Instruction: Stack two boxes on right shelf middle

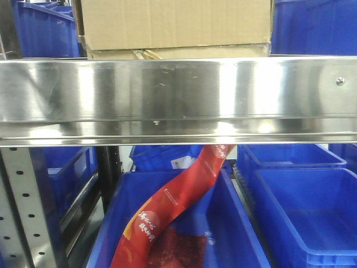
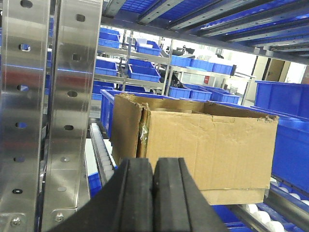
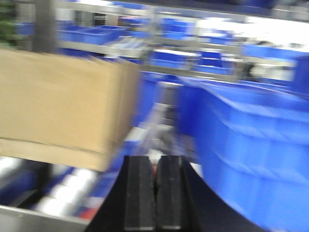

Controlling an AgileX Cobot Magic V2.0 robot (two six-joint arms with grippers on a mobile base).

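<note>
A brown cardboard box [image 1: 175, 22] stands on the steel shelf [image 1: 178, 95], just behind its mirror-like front rail. A paler cardboard band [image 1: 184, 53] shows under its bottom edge. In the left wrist view the box [image 2: 207, 145] sits a short way ahead and slightly right of my left gripper [image 2: 153, 166], which is shut with its pads pressed together and nothing held. The right wrist view is blurred. There the box [image 3: 63, 101] lies up and to the left of my right gripper [image 3: 157, 162], also shut and empty, apart from the box.
Blue plastic bins [image 3: 251, 145] crowd the shelf right of the box and fill the racks behind [image 2: 145, 72]. Perforated steel uprights [image 2: 24, 96] stand close on the left. Roller tracks [image 2: 99, 150] run under the box. Below the shelf, a red printed strip [image 1: 173, 206] hangs into a blue bin [image 1: 228, 234].
</note>
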